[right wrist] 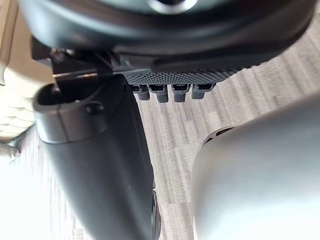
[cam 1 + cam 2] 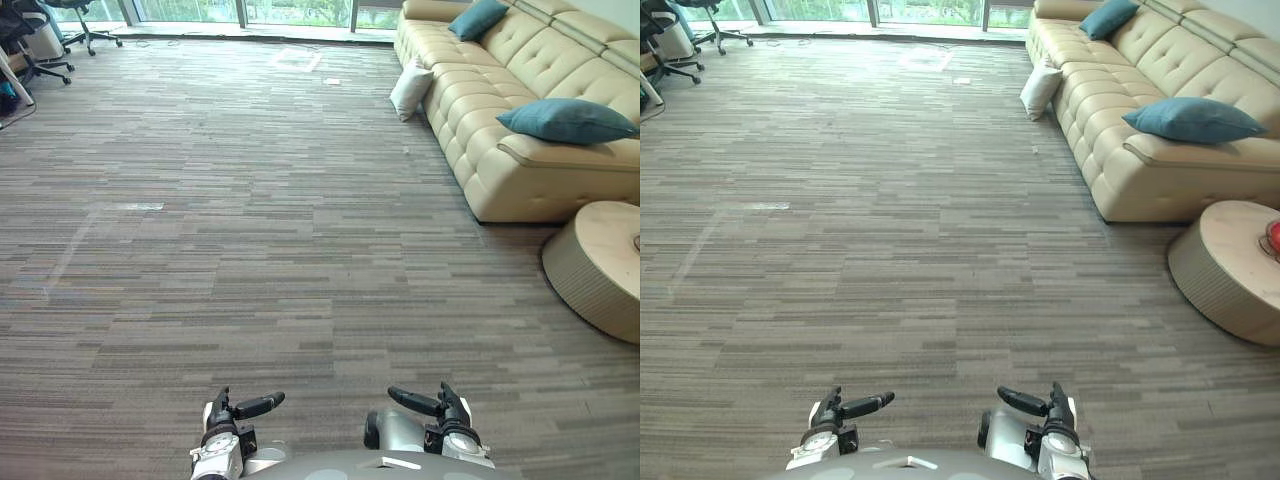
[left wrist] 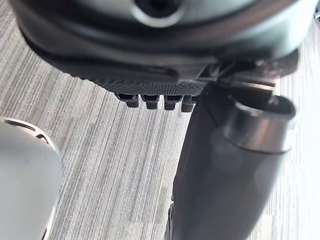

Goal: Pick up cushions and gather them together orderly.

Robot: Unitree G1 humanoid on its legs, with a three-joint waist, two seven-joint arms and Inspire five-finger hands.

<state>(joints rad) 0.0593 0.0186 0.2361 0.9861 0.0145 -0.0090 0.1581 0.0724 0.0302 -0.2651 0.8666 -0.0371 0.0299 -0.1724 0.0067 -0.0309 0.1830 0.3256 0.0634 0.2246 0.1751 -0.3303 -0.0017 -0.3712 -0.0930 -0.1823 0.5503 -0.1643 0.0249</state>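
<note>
Right eye view adds 1 red object point(image 2: 1274, 238) on the round table point(image 2: 1220, 275). 3 cushions: near teal cushion point(image 2: 566, 120) and far teal cushion point(image 2: 477, 18), both plump, on the cream sofa point(image 2: 500, 175); white cushion point(image 2: 411, 89) on the floor point(image 2: 250, 250), leaning against the sofa front. Left hand point(image 2: 232, 418) and right hand point(image 2: 447, 412) are low, fingers point(image 3: 152, 102) relaxed, holding nothing.

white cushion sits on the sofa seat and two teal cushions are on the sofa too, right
No: the white cushion stands on the floor, leaning against the sofa's front, as the left eye view shows. The two teal cushions are on the sofa.
</note>
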